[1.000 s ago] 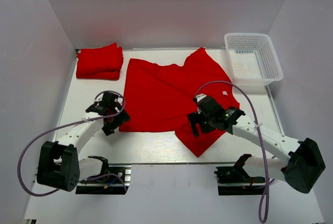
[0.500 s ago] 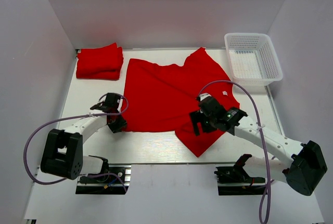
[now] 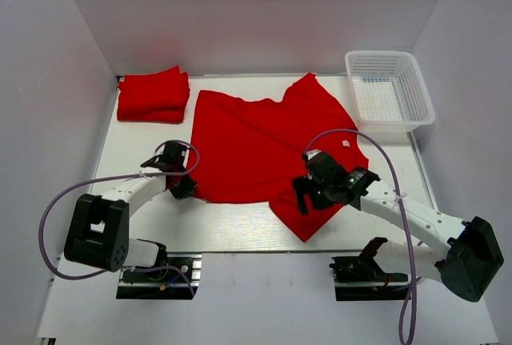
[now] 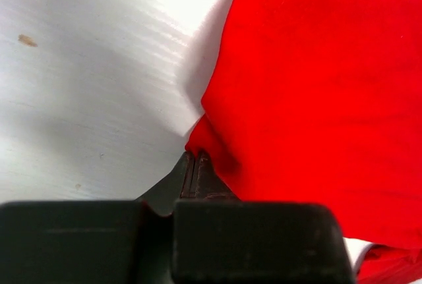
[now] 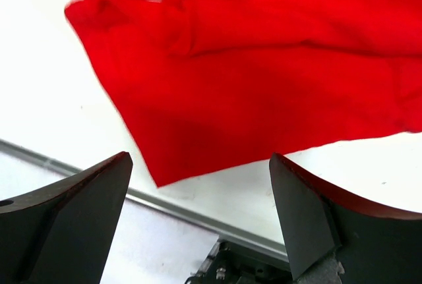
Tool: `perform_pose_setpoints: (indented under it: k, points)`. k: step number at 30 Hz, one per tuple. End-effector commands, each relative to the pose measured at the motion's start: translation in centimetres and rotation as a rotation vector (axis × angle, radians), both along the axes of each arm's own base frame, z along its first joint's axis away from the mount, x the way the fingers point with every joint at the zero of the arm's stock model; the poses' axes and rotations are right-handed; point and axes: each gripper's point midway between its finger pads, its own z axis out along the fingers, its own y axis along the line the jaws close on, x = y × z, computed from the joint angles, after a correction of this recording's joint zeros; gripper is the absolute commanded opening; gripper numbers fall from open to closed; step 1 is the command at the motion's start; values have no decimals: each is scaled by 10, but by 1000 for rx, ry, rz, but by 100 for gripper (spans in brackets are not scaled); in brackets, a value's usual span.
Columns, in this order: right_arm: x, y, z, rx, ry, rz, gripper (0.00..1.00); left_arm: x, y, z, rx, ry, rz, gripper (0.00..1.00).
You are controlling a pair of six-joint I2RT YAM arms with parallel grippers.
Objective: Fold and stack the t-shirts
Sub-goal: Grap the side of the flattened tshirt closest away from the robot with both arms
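Across the white tabletop (image 3: pixel 232 225) a red t-shirt (image 3: pixel 248 145) lies opened out and takes up most of the middle. Its left part is fairly flat. Its right part is rumpled, with one point reaching toward the far edge and another pointed flap reaching toward the near edge. At the far right corner stands a white mesh basket (image 3: pixel 392 127), just beside the shirt's far point but apart from it. At the far left corner sits a pile of folded t-shirts (image 3: pixel 152 97), the same red, well apart from the basket and close to the opened shirt's far left corner.

From the near edge the right arm (image 3: pixel 400 205) reaches in over the shirt's near right flap, and the left arm (image 3: pixel 128 193) reaches to the shirt's near left corner.

In the right wrist view the right fingers (image 3: pixel 304 194) are spread wide with nothing between them, hanging above the pointed flap, whose tip lies near the tabletop's near edge.

In the left wrist view the left fingers (image 4: pixel 195 165) are pinched together on the very edge of the opened shirt, where the cloth rises in a small ridge at their tips.

A small white tag (image 3: pixel 346 143) shows on the shirt's right side.
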Motion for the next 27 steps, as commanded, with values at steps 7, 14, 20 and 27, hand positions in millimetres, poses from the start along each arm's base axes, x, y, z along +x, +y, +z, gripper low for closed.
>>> perform_pose_setpoints:
  k: [7,14,20,27]
  points:
    - [-45,23,-27,33,177,166,90,-16,20,19,76,-68,10,0]
    - [-65,24,-41,-54,230,229,90,-18,18,12,71,-51,6,0]
    - [-71,27,-47,-84,209,236,90,-20,17,8,65,-40,2,0]
    - [-78,24,-61,-134,223,238,90,-19,15,8,55,-44,-2,0]
